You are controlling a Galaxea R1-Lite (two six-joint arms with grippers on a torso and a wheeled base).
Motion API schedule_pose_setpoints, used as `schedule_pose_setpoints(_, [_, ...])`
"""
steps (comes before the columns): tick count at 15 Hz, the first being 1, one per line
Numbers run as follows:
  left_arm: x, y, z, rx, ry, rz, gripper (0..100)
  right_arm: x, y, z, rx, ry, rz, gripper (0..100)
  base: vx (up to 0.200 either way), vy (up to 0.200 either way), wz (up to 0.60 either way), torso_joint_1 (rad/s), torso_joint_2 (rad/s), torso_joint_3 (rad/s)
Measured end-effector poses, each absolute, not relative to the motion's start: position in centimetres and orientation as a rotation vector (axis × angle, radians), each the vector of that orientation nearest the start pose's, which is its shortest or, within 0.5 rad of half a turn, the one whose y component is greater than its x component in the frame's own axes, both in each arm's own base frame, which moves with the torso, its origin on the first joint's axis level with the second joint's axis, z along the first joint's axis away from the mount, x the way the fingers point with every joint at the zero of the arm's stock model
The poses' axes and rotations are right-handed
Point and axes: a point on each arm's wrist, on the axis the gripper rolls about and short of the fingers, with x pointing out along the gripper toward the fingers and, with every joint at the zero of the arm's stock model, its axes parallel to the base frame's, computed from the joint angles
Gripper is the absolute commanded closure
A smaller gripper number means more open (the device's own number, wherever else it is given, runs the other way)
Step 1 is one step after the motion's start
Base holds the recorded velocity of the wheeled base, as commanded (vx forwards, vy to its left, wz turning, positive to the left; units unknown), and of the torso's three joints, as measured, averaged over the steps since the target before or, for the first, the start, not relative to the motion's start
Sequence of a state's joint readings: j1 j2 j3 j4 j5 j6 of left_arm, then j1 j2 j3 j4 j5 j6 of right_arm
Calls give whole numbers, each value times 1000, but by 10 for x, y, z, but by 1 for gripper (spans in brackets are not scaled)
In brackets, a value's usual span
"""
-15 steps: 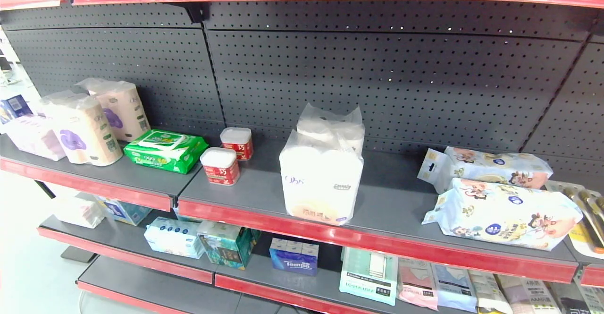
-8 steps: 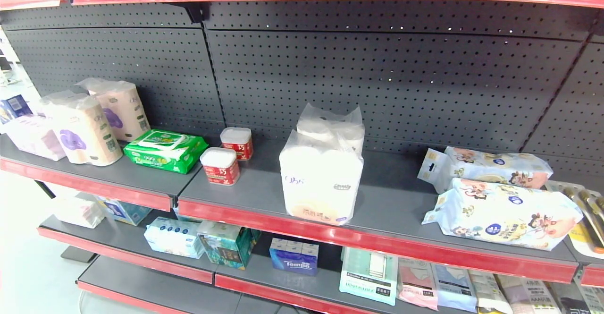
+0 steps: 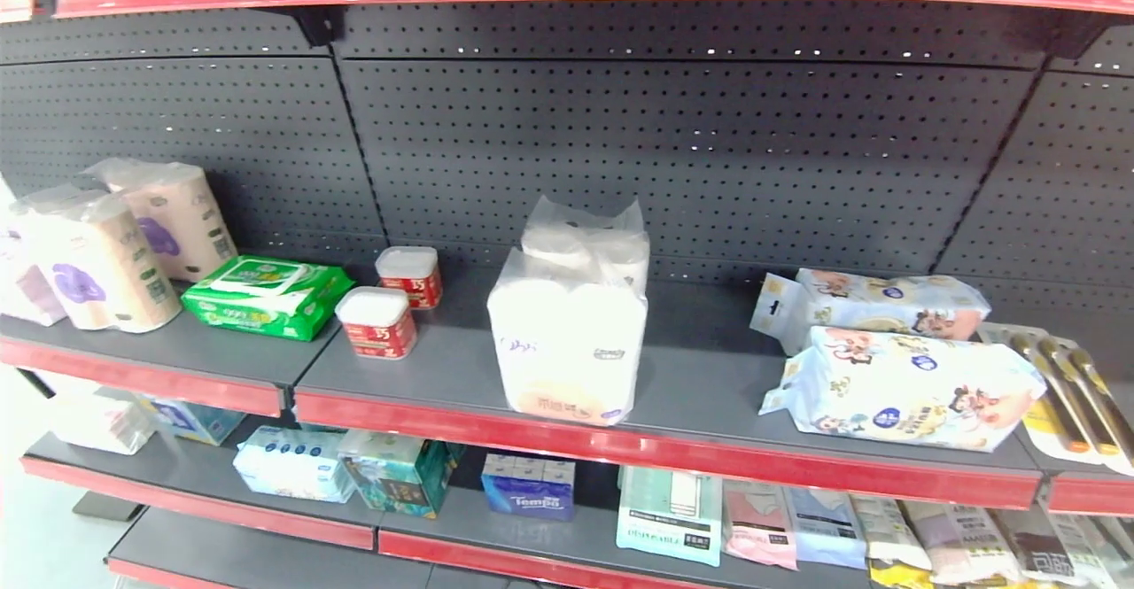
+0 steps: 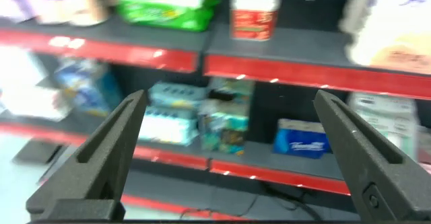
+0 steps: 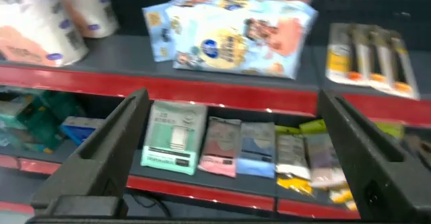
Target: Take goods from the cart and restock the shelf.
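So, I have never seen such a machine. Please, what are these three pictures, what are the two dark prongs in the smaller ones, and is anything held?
This is a two-armed robot facing a shop shelf. The wide picture comes from a camera on its head. The two smaller ones come from cameras on its wrists. The dark prongs there are its grasping parts: the left pincer and the right pincer. Both are open and hold nothing.

On the shelf stand a white paper-roll pack, a red jar with a second jar behind it, a green wipes pack and, to the right, a cartoon-printed pack.
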State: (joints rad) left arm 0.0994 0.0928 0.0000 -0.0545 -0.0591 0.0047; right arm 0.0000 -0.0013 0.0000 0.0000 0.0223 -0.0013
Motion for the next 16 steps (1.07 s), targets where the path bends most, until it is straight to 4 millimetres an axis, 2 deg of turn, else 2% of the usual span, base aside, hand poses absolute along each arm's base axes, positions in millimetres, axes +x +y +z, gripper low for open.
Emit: schedule_pose_setpoints(16, [-15, -3, 83, 23, 40, 42, 0, -23, 0, 75, -1, -1, 21, 0, 0, 0, 0, 0, 0, 0])
